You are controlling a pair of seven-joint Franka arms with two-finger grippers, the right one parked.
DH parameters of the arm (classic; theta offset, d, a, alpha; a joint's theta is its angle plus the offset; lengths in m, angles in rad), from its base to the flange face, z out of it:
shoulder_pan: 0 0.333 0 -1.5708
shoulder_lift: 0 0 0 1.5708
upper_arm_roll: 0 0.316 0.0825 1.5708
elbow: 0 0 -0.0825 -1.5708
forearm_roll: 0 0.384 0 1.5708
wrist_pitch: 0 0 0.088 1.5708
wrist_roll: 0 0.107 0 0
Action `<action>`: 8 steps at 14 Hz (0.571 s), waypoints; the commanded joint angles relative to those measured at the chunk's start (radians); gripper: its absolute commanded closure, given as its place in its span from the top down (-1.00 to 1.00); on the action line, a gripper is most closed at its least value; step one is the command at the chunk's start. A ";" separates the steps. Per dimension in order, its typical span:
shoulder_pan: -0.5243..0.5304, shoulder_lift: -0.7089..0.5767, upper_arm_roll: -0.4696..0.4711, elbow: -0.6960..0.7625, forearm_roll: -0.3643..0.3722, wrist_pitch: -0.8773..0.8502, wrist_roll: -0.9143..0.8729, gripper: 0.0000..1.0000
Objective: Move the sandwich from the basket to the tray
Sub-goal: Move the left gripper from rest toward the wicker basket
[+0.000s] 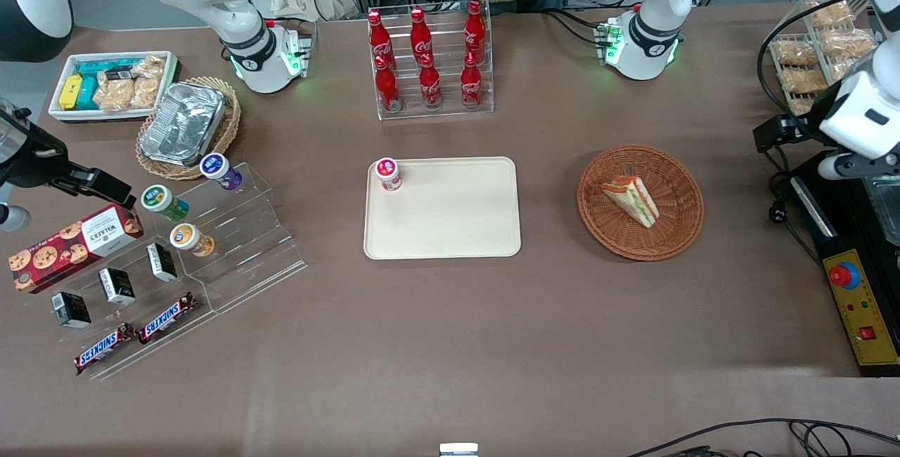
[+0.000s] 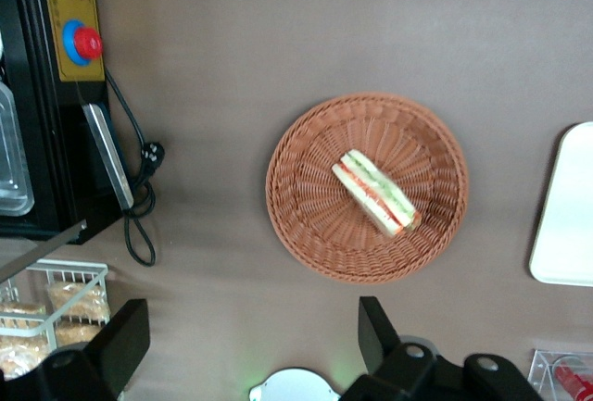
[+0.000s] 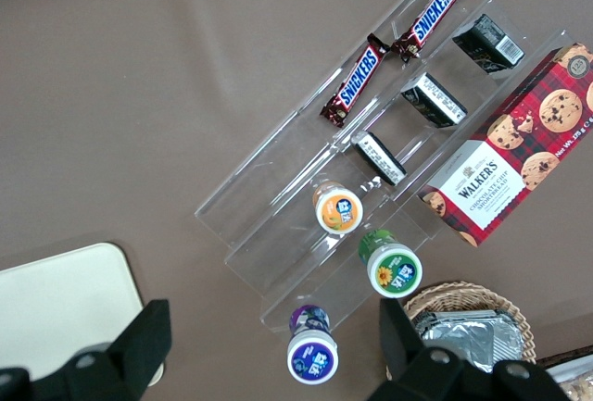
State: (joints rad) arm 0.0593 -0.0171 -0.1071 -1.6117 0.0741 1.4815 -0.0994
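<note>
The sandwich [image 1: 631,200] lies on its side in the middle of the round reddish-brown basket [image 1: 675,232], which stands on the brown table [image 1: 450,344] toward the working arm's end, well apart from the table edges. Its filling layers face up, so the two bread faces stand as opposite flanks that a two-finger grasp could close on. The gripper [image 2: 250,332] of the left arm hangs high above the table near the working arm's end, close to the black control box [image 1: 861,302] at that edge; the wrist camera looks straight down at the basket from there. Its fingers [image 2: 375,327] are spread wide with nothing between them, a stance that suits an approach, not a carry. The tray [image 1: 450,239] sits flat at the table's centre, beside the basket and clear of it. A small red-lidded cup [image 1: 387,174] stands upright in the tray's corner farthest from the front camera and nearest the parked arm's end, leaving most of the tray bare for the sandwich. Judging by this, the task has not really begun: the arm must descend over the basket, line the fingers across the sandwich's thickness, and clear the wicker rim when lifting.
</note>
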 commanded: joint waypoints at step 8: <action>0.016 -0.091 0.003 -0.100 -0.057 -0.020 0.020 1.00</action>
State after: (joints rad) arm 0.0605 -0.0257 -0.1010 -1.6108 0.0356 1.4552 -0.0991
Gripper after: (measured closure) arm 0.000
